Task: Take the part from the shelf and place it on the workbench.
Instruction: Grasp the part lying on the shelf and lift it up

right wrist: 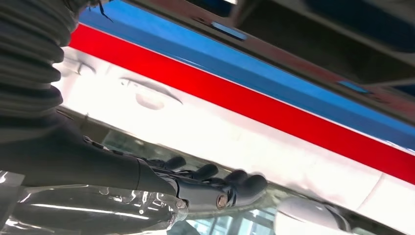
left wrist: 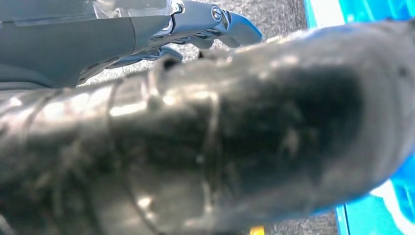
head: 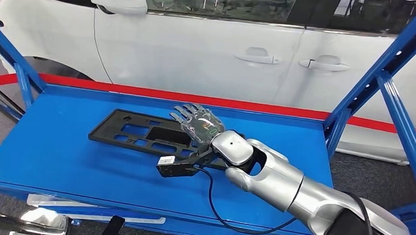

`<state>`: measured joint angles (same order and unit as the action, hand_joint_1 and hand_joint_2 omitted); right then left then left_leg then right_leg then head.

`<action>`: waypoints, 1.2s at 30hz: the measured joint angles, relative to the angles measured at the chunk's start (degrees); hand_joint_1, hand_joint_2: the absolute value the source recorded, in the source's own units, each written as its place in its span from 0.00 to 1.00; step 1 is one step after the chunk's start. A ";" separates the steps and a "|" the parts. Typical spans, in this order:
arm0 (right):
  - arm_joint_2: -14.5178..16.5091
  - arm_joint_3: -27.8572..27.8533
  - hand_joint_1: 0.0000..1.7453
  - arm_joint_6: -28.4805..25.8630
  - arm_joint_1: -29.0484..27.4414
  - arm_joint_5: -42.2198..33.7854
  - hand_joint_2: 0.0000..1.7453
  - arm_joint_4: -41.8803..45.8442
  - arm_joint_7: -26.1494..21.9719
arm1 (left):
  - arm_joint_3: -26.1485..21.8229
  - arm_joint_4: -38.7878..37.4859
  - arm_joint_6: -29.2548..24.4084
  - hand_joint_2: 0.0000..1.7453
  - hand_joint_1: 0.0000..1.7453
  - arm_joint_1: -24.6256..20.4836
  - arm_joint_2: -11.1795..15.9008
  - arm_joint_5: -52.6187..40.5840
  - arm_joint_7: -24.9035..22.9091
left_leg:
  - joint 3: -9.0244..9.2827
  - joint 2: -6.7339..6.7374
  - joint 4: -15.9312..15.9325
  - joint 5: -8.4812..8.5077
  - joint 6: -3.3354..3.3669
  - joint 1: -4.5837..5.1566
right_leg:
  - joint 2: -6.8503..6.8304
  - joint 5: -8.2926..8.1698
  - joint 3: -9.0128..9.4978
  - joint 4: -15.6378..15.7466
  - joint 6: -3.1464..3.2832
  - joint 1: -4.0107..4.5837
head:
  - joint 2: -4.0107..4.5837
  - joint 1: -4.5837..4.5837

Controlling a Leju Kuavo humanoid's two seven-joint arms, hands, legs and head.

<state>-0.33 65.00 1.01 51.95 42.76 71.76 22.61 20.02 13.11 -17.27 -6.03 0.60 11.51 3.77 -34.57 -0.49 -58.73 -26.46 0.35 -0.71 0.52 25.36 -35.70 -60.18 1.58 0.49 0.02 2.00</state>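
Reaching over the blue metal shelf's [head: 53,148] front edge: silver right hand [head: 198,123], fingers spread flat above flat black perforated plastic part [head: 142,135], gripping nothing. Part still unlifted; workbench placement pending.

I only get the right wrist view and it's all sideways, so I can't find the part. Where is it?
Observer: In the head view the black part lies flat on the blue shelf, under the right hand.
Operator: Is the hand holding it?
Observer: It doesn't look like it. Its fingers are stretched out flat over the part's right end, not curled round it.
Operator: What's my other hand doing?
Observer: The left hand is over grey floor in the left wrist view. I can't tell whether it is open.
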 joint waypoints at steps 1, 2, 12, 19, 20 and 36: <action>0.02 0.00 0.00 -0.04 -0.02 0.03 1.00 -0.13 0.01 | 0.04 0.00 0.07 0.00 0.00 0.03 0.02 0.13 0.09 | -0.01 0.07 0.09 -0.11 -0.28 -0.01 | -0.03 0.00 0.29 0.47 0.18 -0.24 | 0.00 -0.03; 0.04 0.00 0.00 -0.06 -0.03 0.06 1.00 -0.27 0.01 | 0.09 0.01 0.15 0.00 0.00 0.05 0.05 0.23 0.19 | -0.20 0.13 -0.36 -0.51 -0.58 0.02 | -0.03 -0.14 0.61 1.00 0.36 -0.47 | 0.00 -0.01; 0.09 0.00 0.00 1.26 -0.42 -0.39 1.00 -1.84 0.38 | 0.78 0.00 -0.47 0.00 0.00 -0.03 0.25 0.61 0.40 | -3.28 0.30 -2.45 1.87 -1.31 -0.04 | 0.02 1.42 2.05 0.88 0.26 -0.72 | 0.00 0.20; 0.09 0.05 0.00 6.25 0.07 -2.35 1.00 -2.69 1.14 | 1.25 0.01 -1.08 0.00 0.00 0.02 0.24 1.43 0.65 | -1.07 0.27 0.87 1.56 0.61 -0.37 | -0.09 4.95 -0.45 -4.86 -1.57 -0.73 | 0.00 0.08; 0.08 0.10 0.00 6.80 0.15 -2.28 1.00 -2.97 1.44 | 1.37 0.01 -1.21 0.00 0.00 -0.02 0.26 1.53 0.72 | -0.91 0.28 0.89 1.43 0.83 -0.37 | -0.11 6.37 -2.35 -8.49 -1.79 -0.83 | 0.01 0.05; 0.44 2.52 0.00 11.11 0.51 1.31 1.00 -6.74 3.01 | 2.58 0.00 -1.83 0.00 0.00 0.20 0.17 2.36 1.09 | -5.92 0.21 -12.14 -5.96 -1.81 -0.45 | -0.25 -0.33 0.23 0.86 0.71 -0.93 | 0.01 0.52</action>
<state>0.12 67.52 12.12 52.46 44.06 65.02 25.61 22.61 13.11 -19.10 -5.82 0.77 13.86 4.86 -40.49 -0.28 -70.88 -32.41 -1.46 -1.16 0.28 25.03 -35.48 -59.32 2.29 -0.44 0.02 2.52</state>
